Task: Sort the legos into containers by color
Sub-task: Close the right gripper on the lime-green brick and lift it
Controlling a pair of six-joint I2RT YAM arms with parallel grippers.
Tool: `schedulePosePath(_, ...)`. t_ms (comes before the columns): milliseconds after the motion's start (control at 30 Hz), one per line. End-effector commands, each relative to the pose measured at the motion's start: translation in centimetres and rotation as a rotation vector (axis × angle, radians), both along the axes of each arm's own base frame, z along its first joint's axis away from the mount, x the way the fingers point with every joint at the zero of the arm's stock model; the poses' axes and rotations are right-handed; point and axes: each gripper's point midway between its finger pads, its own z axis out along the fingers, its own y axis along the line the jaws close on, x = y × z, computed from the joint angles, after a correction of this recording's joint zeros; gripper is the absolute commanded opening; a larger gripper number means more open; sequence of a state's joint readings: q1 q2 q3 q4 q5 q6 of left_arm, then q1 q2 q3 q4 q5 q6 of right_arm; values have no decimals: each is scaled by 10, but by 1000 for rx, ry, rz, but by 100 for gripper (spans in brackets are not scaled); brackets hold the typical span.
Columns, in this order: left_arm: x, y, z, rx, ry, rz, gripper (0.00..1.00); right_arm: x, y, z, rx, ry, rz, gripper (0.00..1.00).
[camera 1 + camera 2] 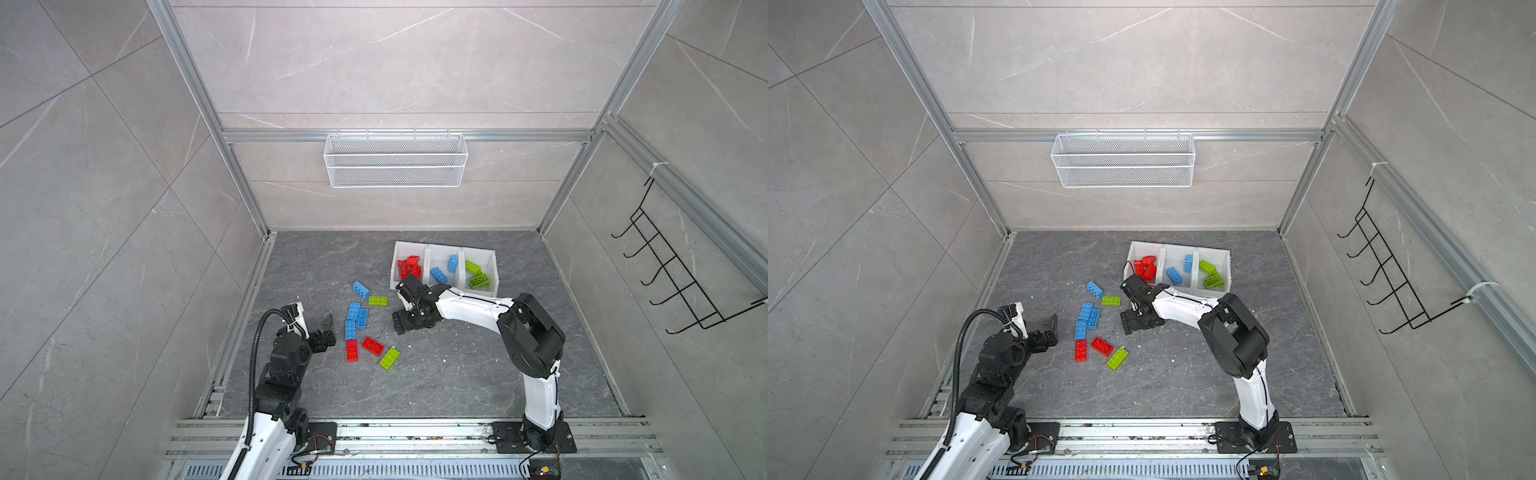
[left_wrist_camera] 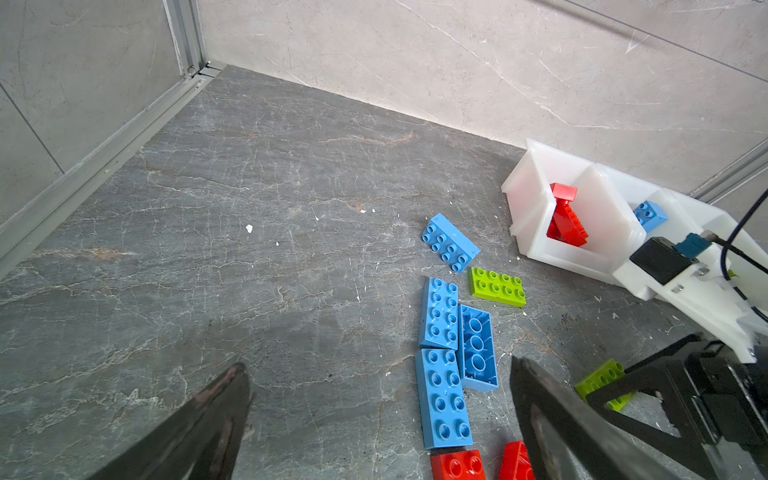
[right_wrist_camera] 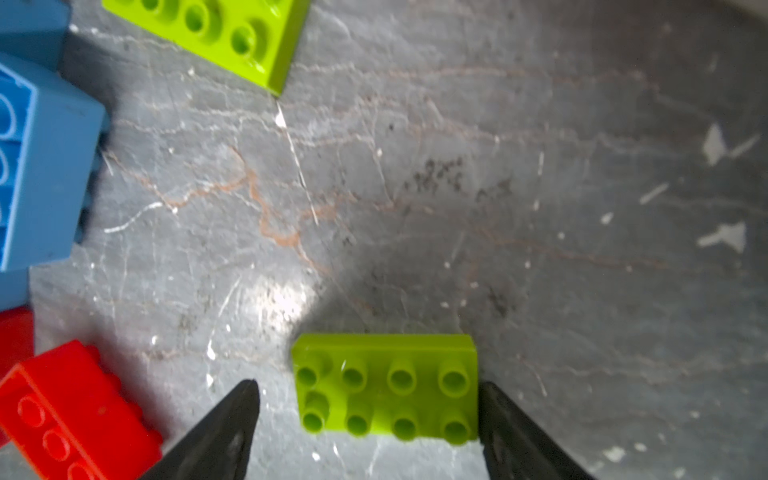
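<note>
The right end effector (image 3: pixel 368 388) is held low over the table (image 1: pixel 457 374), its jaws set fairly wide astride a lime green brick (image 3: pixel 386 399) lying flat, studs up. One finger (image 3: pixel 507 432) is pressed against the brick's short end while a gap is left at the other, so nothing is gripped yet. This is judged to be the line-up for a lengthwise grasp. Just beyond the arm the containers (image 1: pixel 442 250) are set in a row: reds, blues and greens are already separated, and the end compartment (image 1: pixel 484 254) is where this brick belongs. The left end effector (image 2: pixel 379 365) is spread fully wide and empty beside the loose blue bricks (image 2: pixel 440 316), presumably kept clear of the working arm.
</note>
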State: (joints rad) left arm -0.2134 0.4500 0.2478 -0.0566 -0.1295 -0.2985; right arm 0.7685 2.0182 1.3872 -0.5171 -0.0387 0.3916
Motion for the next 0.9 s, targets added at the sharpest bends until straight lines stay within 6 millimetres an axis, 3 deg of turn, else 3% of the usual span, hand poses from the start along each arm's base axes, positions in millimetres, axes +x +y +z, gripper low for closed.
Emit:
schedulePosePath(0, 2, 2, 8, -7, -30, 12, 100, -7, -8, -18, -101, 14, 33, 81)
schedulePosePath(300, 2, 1, 9, -7, -31, 10, 100, -10, -27, -23, -263, -26, 88, 75)
schedulePosePath(467, 2, 1, 9, -6, -31, 8, 100, -8, -23, -18, -240, -42, 98, 66)
schedulePosePath(733, 2, 1, 9, -6, -33, 7, 100, 5, -10, 17, -137, -112, 96, 56)
schedulePosePath(867, 2, 1, 9, -7, -33, 8, 100, 17, -8, 41, -4, -105, 64, 55)
